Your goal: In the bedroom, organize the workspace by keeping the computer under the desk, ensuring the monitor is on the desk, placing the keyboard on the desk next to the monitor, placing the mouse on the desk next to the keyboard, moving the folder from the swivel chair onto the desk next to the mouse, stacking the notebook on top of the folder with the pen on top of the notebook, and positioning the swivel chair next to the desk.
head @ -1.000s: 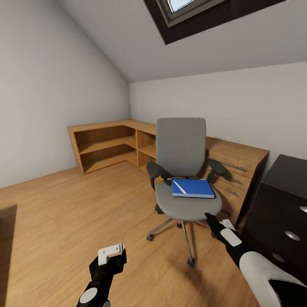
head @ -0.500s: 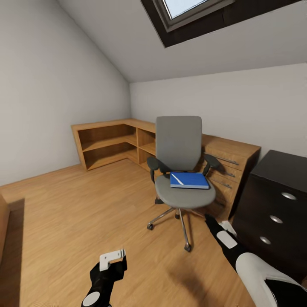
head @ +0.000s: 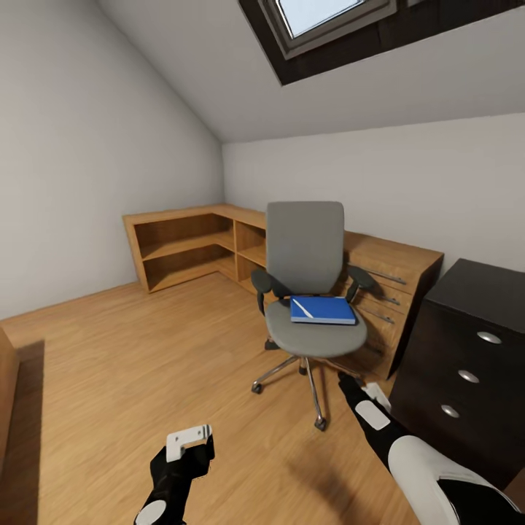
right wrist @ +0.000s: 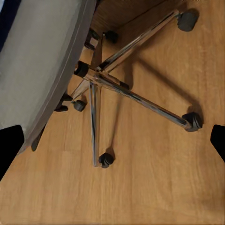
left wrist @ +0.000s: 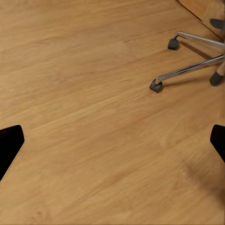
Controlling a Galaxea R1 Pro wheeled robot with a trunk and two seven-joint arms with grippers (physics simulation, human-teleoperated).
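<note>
Two grippers, head view: my left gripper (head: 191,440) and right gripper (head: 357,388) hung low, empty; spread unclear here. folder (head: 322,309) lay on swivel chair (head: 310,292) seat, beside desk (head: 467,343).
Left wrist view: fingers wide apart over floor (left wrist: 93,117), touching nothing.
Right wrist view: fingers wide, empty, above chair base (right wrist: 101,77).
Risk: I judged a clumsy reach could nudge the castored chair, sliding the folder off.

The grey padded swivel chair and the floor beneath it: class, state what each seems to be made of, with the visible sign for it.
Grey padded swivel chair: seat and back look like matte grey fabric or foam, showing no shine. Its five-star base looks like polished chrome metal, with bright reflections along the spokes; the castors seem dark plastic or rubber. Floor: warm brown wood or laminate planks, shown by grain streaks and plank seams, satin finish.
</note>
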